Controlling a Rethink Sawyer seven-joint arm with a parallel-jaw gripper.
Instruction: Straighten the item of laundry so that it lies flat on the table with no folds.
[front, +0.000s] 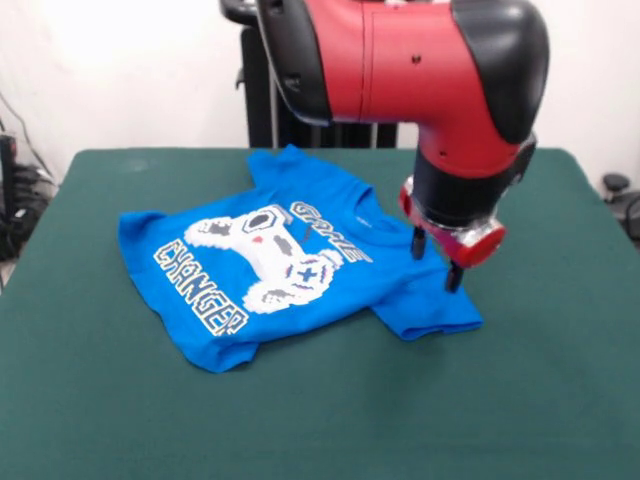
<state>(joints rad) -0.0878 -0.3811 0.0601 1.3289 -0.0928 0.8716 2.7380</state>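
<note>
With the gripper (434, 260) fingers apart over the T-shirt (290, 265) sleeve, a deep pinch risks bunching fabric and dragging new folds across the table (90, 400).

— Where is the T-shirt (290, 268) placed?
— It is laid on the table (520, 400), around the middle, toward the far edge.
— And the gripper (436, 260)?
— It is held over the shirt's right-hand sleeve, the arm (400, 60) behind and above it.
</note>
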